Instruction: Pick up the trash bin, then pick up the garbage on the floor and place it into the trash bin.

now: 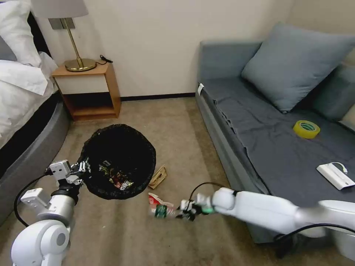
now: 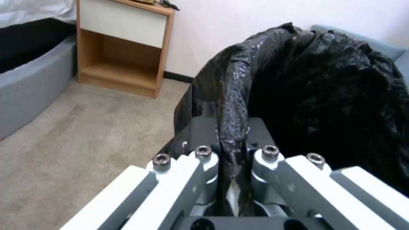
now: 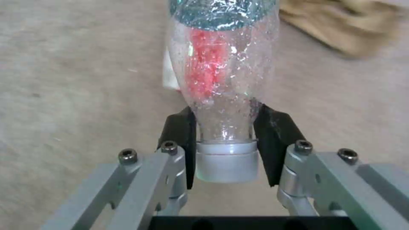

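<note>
Two grips held: left gripper (image 1: 84, 167) pinched the bin (image 1: 118, 161) rim; right gripper (image 1: 186, 211) clamped the bottle (image 1: 161, 211) beside it. Lifting over the rim seemed next.

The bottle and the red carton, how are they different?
The bottle is clear with a green label; the red carton is red and white. The right hand grips the bottle at its neck, while the carton lies loose on the carpet. The bottle keeps its round shape; the carton looks crushed. Both are outside the trash bin, which the left hand holds.
</note>
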### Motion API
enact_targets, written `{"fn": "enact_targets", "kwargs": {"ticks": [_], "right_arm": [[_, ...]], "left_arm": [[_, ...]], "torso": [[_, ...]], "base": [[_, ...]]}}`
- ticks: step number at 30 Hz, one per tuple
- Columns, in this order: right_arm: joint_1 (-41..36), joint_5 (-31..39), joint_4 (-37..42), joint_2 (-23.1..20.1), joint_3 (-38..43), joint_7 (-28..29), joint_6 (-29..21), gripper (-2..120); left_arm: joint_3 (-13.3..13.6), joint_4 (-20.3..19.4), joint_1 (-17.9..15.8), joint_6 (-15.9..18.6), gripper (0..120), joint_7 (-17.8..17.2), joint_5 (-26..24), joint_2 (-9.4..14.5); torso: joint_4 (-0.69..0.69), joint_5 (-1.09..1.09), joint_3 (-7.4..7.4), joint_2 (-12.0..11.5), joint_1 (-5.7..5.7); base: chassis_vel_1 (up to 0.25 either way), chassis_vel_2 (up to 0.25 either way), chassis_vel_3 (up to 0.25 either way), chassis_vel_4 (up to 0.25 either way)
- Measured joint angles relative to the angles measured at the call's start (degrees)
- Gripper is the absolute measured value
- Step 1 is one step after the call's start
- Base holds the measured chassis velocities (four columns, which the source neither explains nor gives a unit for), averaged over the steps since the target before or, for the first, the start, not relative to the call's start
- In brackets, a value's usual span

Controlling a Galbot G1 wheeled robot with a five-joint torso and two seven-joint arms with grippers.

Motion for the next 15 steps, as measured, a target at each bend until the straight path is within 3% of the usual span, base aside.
{"fn": "enact_targets", "kwargs": {"ticks": [2,7,15], "right_arm": [[-2.5,-1.1,1.7,-3.0,6.1,0.8,-0.7,28],[-7.5,-2.5,3.2,-5.8,16.3,2.0,-1.5,28],[-9.7,0.0,4.5,-6.0,28.2,3.7,-2.6,28]], "left_arm": [[0.0,0.0,0.3,0.0,4,0.0,0.2,-0.1],[-0.1,0.0,1.0,0.0,4,0.1,0.6,-0.3],[-0.9,0.3,1.8,-0.2,4,0.2,0.7,-0.3]], "torso": [[0.0,0.01,0.0,0.0,0.0],[-0.01,0.0,0.0,0.0,0.0],[0.0,0.01,0.0,0.0,0.0]], "base": [[0.0,0.0,0.0,0.0],[0.0,0.0,0.0,0.0],[0.0,0.0,0.0,0.0]]}}
